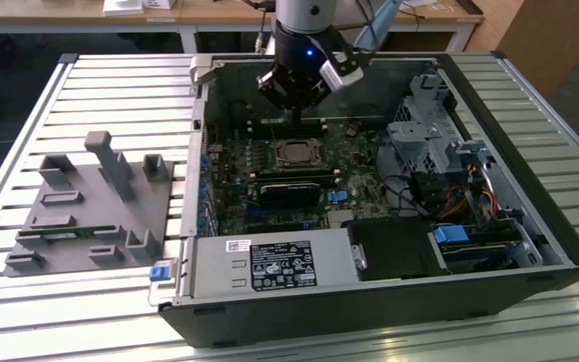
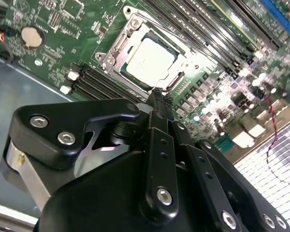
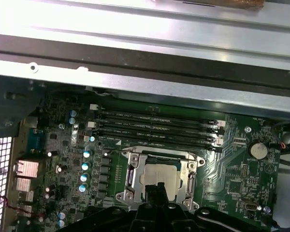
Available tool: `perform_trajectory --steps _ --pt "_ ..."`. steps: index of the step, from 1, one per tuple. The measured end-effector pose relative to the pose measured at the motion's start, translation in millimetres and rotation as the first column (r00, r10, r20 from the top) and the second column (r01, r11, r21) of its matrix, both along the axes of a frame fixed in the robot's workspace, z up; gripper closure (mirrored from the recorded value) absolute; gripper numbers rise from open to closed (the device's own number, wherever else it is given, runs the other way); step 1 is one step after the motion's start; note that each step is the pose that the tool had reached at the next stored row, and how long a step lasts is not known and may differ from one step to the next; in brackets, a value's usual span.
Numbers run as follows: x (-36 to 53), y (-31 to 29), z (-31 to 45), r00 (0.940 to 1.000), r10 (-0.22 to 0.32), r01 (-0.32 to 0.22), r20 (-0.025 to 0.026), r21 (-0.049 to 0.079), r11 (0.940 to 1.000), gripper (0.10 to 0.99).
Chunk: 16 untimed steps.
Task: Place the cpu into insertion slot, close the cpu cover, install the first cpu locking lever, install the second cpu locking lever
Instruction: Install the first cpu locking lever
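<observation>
The cpu (image 1: 295, 154) lies flat in the insertion slot (image 1: 280, 143) in the middle of the green motherboard, dull silver top up. In both wrist views the silvery cpu cover (image 2: 183, 66) (image 3: 134, 160) lies down around the cpu (image 2: 150, 60) (image 3: 170, 175), framing it. My gripper (image 1: 295, 113) hangs a little above the board, just beyond the slot's far side and over the long black memory slots (image 3: 154, 126). Its black fingers (image 2: 157, 102) are shut together, nothing between them. Their tip (image 3: 154, 189) hides the near edge of the cpu in the first wrist view.
The motherboard sits inside an open black computer case (image 1: 531, 188) on a slatted metal table (image 1: 118, 83). A power supply (image 1: 269, 265) fills the front, drive cages and cables (image 1: 440, 151) the exterior view's right. A grey fixture (image 1: 88, 211) stands at the exterior view's left.
</observation>
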State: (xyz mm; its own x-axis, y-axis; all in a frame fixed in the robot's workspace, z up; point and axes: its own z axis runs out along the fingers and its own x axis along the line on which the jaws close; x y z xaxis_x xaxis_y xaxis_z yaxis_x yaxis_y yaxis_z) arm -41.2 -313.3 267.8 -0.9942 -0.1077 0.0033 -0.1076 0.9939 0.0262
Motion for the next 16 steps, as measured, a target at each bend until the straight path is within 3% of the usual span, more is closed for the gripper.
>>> perform_trajectory --steps 8,12,16 --pt "0.0 0.0 -0.1 0.9954 0.095 -0.095 0.0002 0.0 0.9954 0.98" --pt "-3.6 0.0 -0.1 0.9949 0.101 -0.101 0.0086 -0.001 0.9949 0.98" --pt "-6.4 -0.2 -0.1 0.9948 0.101 -0.101 0.0136 -0.001 0.9949 0.98"
